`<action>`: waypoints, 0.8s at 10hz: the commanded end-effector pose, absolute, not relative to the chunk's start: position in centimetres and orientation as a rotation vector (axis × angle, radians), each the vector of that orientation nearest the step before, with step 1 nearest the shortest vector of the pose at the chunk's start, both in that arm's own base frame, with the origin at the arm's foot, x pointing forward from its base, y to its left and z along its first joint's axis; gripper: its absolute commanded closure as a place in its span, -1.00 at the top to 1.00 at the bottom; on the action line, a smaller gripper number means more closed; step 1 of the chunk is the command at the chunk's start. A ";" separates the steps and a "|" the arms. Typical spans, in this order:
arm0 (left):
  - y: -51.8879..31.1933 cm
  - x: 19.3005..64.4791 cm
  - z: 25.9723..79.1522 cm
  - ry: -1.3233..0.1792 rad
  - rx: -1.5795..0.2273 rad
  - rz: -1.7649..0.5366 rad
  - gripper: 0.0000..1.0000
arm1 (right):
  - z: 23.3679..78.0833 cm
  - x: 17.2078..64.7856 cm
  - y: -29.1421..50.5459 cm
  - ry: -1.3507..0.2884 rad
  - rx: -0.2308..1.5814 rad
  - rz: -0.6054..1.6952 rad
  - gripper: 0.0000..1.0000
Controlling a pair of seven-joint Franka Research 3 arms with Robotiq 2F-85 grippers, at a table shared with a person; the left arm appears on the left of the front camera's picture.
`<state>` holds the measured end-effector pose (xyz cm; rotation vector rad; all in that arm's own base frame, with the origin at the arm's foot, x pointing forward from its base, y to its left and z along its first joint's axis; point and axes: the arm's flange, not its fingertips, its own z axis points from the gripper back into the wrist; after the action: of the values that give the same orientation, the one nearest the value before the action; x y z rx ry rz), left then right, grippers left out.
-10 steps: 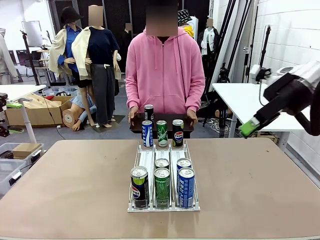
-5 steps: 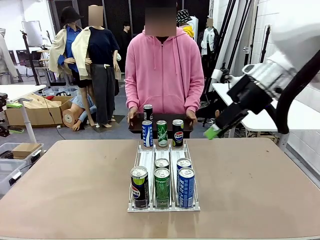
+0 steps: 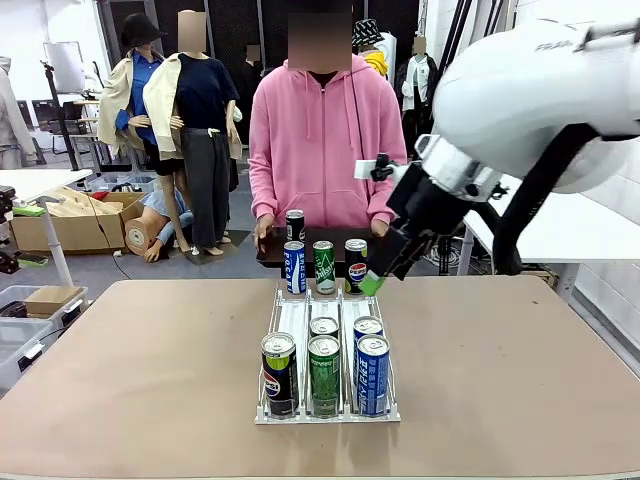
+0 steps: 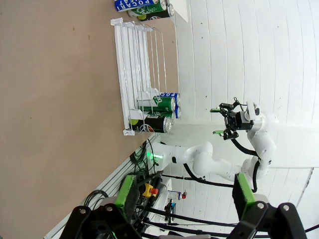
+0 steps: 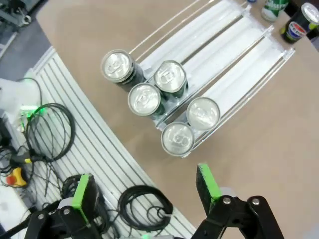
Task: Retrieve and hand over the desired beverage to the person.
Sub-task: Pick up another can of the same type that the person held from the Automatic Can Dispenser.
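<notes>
The person [image 3: 322, 140] in a pink hoodie stands at the far side and holds a dark tray [image 3: 272, 246] carrying a black can; a blue can, a green can and a Pepsi [image 3: 355, 265] stand on the table at the rack's far end. On the table, a white wire rack [image 3: 296, 318] holds several cans at its near end, with a Pepsi [image 3: 279, 373], a green can [image 3: 323, 375] and a blue can [image 3: 372, 375] in front. Nothing marks which one is the desired beverage. My right gripper [image 3: 378, 272] hangs open above the rack's far right corner; from above, the can tops [image 5: 144, 98] lie ahead of its gripper [image 5: 144, 191]. My left gripper [image 4: 184, 199] is open and empty.
Bare tan tabletop [image 3: 130, 370] lies on both sides of the rack. Cables and a ribbed panel [image 5: 75, 134] run along the robot's side of the table. A white table [image 3: 490, 205] stands behind at the right.
My right arm has swung in from the right edge to the middle, and its open gripper has come down beside the rack's far end. The cans and the person stay put.
</notes>
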<state>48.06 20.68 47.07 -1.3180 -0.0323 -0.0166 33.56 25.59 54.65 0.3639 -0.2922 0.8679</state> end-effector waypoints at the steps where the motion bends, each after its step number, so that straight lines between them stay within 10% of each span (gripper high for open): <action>1: 20.7 47.7 47.2 -0.039 -1.315 -0.012 1.00 | 55.1 35.1 28.4 -0.263 0.285 0.835 1.00; 8: 20.7 47.7 47.2 -0.039 -1.315 -0.012 1.00 | 51.4 35.5 36.2 -0.311 0.084 0.630 1.00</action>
<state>48.05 20.68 47.07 -1.3180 -0.0324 -0.0166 35.30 34.87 52.13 0.1295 -0.2829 0.6929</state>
